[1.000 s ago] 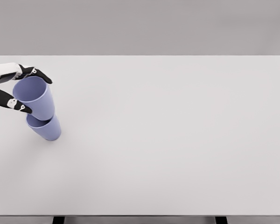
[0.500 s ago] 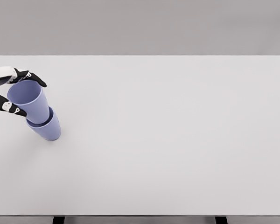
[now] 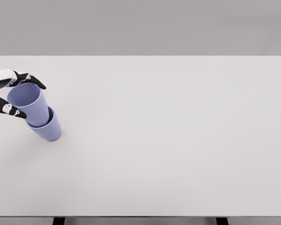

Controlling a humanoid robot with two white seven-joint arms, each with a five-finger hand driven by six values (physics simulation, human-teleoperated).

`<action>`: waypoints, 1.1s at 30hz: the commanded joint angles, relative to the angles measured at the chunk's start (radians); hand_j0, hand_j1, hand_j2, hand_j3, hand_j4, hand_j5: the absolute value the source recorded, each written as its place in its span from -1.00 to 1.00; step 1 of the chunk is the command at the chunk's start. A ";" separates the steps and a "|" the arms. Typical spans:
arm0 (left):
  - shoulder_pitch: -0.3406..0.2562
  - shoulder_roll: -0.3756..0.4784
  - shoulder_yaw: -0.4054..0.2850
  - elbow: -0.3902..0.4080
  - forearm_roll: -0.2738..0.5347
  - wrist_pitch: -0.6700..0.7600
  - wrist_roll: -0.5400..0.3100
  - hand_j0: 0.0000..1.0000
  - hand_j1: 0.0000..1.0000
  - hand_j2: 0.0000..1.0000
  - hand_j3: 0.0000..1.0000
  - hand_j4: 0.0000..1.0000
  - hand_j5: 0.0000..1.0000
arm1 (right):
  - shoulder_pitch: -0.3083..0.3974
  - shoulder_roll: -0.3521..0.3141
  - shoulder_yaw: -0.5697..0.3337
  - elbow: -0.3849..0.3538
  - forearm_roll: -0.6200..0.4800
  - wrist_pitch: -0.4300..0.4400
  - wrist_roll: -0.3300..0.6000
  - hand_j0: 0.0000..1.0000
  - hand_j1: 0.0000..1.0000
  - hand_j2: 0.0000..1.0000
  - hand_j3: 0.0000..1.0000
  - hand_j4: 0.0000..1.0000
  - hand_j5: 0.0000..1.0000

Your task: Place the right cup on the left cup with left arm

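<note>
The upper cup [image 3: 29, 104] has sunk a little deeper into the lower cup [image 3: 48, 130] near the bench's [image 3: 168, 140] left edge, so the stacking looks nearly done. The left hand [image 3: 11, 95] still pinches its rim, apparently touching it; release remains.

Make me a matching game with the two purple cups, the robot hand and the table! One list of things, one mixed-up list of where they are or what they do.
Things:
1. upper lilac plastic cup
2. lower lilac plastic cup
3. left hand
4. white table

States:
A. carries everything
B. fingers around a cup rim
C. nested inside another cup
D. stands directly on the tabletop

Pairs: 1-C, 2-D, 3-B, 4-A
</note>
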 commanded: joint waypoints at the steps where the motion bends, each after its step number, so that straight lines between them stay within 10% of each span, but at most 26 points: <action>1: 0.000 -0.002 0.001 0.009 0.004 0.000 0.000 0.42 0.42 0.42 0.42 0.42 0.42 | 0.000 0.000 0.000 0.000 0.000 -0.001 0.000 1.00 1.00 1.00 1.00 1.00 1.00; 33: 0.009 -0.041 0.001 0.021 -0.004 -0.001 0.000 0.51 0.51 0.51 0.51 0.51 0.51 | 0.000 0.000 0.000 0.000 0.000 -0.001 0.000 1.00 1.00 1.00 1.00 1.00 1.00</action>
